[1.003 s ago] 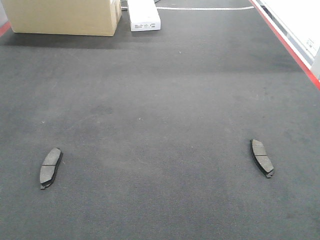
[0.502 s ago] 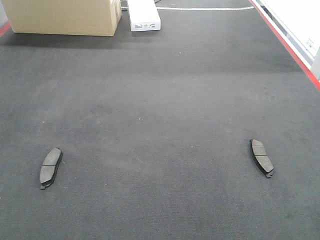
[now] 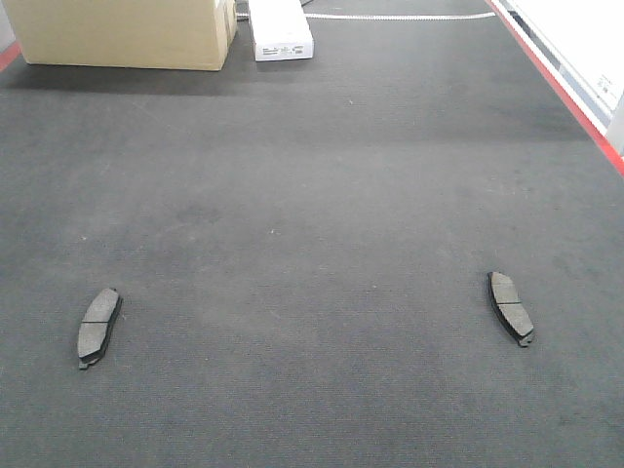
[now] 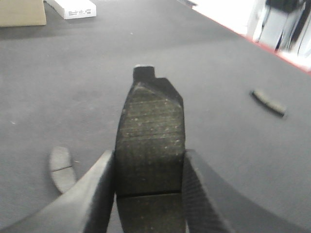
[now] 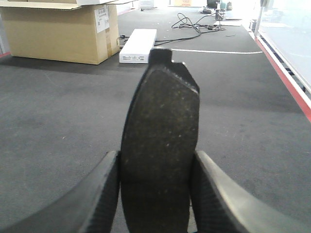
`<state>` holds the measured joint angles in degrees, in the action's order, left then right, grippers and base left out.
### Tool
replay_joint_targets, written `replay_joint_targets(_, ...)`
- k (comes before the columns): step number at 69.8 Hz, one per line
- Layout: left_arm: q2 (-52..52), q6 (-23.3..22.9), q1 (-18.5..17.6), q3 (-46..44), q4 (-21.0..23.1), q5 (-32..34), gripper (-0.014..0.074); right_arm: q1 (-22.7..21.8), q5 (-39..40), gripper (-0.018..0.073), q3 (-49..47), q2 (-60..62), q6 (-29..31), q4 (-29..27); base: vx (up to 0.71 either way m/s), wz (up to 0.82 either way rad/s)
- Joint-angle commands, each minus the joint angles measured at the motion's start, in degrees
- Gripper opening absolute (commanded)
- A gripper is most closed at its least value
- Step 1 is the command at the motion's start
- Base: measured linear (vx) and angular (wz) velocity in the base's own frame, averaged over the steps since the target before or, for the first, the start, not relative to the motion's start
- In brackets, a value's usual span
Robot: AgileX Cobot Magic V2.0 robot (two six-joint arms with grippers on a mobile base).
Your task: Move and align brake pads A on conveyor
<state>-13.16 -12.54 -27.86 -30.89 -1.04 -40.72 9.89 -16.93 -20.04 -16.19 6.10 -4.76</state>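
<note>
Nothing shifted on the belt since a second ago. Nearest, clamped in the left gripper (image 4: 149,182), a flat grey brake pad (image 4: 150,141), gritty-faced, thin cross groove low, tab end up. Likewise clamped in the right gripper (image 5: 155,194), a second speckled pad (image 5: 160,136), curved and elongated. Further out, flat on the rough charcoal conveyor (image 3: 312,195), well apart: left pad (image 3: 98,327) and right pad (image 3: 511,307). Farthest: cardboard box (image 3: 122,31), white carton (image 3: 280,29), red edge stripe (image 3: 561,83).
</note>
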Motion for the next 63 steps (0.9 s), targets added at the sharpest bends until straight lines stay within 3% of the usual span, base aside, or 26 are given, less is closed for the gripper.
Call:
replay_joint_targets(1,-6.33,-6.67,-0.31,-3.83,0.10,7.05,-0.0006,0.10,5.69,-0.0002,-1.79,-0.48,0.58,-0.04,0.00,0.00)
replay_joint_targets(28,-42.39,-8.15,-0.31,-18.05,0.26,10.22,0.0002,0.10,5.69,-0.0002,-1.79,-0.48,0.58,-0.04,0.00,0.00)
replay_joint_targets(40,-57.14,-8.03,-0.31,-23.19,2.89,10.63,0.0004,0.10,5.69,-0.0002,-1.79,-0.48,0.58,-0.04,0.00,0.00)
replay_joint_targets(63,-76.71,-8.14,-0.31,-28.24,3.15,14.02,0.0033,0.10,5.69,-0.0002,-1.79,-0.48,0.58,-0.04,0.00,0.00)
